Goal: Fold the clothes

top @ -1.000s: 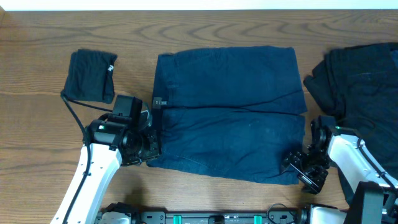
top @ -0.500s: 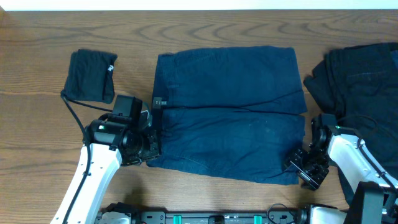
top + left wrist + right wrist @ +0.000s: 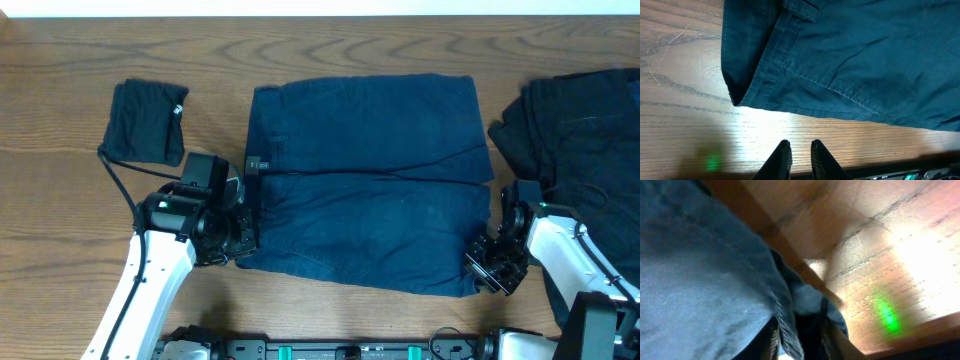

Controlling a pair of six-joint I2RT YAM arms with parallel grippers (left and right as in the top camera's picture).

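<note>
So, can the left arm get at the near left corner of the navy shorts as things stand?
Probably yes: the left tool sits just short of that corner of the navy shorts, only bare table between.

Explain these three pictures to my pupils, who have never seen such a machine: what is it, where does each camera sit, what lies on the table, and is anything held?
These are two robot arms at a wooden table, each ending in a two-finger gripper. The wide picture looks straight down from above; the other two come from cameras on the wrists, looking past each arm's own fingers. On the table lie wide navy shorts spread flat, a small folded black garment at the left, and a dark heap at the right edge. The left gripper sits by the shorts' near corner, fingers almost together, holding nothing. The right gripper is closing on the hem at the other near corner.
</note>
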